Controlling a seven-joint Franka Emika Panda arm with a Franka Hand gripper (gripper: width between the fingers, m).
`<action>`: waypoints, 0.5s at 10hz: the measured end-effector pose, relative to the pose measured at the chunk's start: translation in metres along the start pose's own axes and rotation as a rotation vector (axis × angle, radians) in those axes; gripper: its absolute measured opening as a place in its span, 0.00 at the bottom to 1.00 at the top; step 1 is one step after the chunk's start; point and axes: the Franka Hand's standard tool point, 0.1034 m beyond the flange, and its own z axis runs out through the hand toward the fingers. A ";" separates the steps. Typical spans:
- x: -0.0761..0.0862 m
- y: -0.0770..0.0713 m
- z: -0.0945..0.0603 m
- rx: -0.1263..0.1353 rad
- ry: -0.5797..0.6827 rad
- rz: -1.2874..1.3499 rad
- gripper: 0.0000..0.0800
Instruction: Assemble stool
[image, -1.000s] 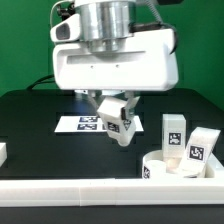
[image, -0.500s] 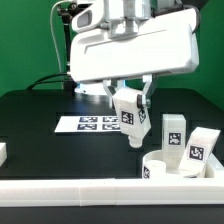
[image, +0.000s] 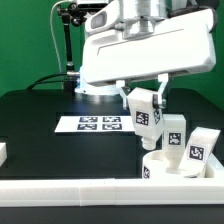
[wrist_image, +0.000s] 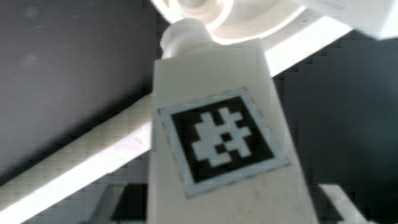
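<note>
My gripper (image: 146, 103) is shut on a white block leg (image: 146, 118) with a black-and-white tag, held in the air above the round seat (image: 163, 167). The seat lies at the exterior view's lower right, against the front rail. Two more tagged legs stand in it, one upright (image: 174, 131) and one tilted (image: 200, 148). In the wrist view the held leg (wrist_image: 217, 140) fills the picture between my fingers (wrist_image: 361, 207), and the seat's round edge (wrist_image: 222, 15) shows beyond its tip.
The marker board (image: 98, 124) lies flat on the black table behind the held leg. A long white border rail (image: 70, 192) runs along the front edge. A small white part (image: 3, 153) sits at the exterior view's far left.
My gripper has carried the leg toward the exterior view's right and slightly up, from over the marker board to above the seat.
</note>
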 end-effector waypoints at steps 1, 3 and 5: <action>0.000 0.000 0.000 0.001 0.004 -0.002 0.41; 0.000 -0.006 0.001 0.020 0.068 -0.007 0.41; -0.006 -0.012 0.003 0.031 0.110 -0.023 0.41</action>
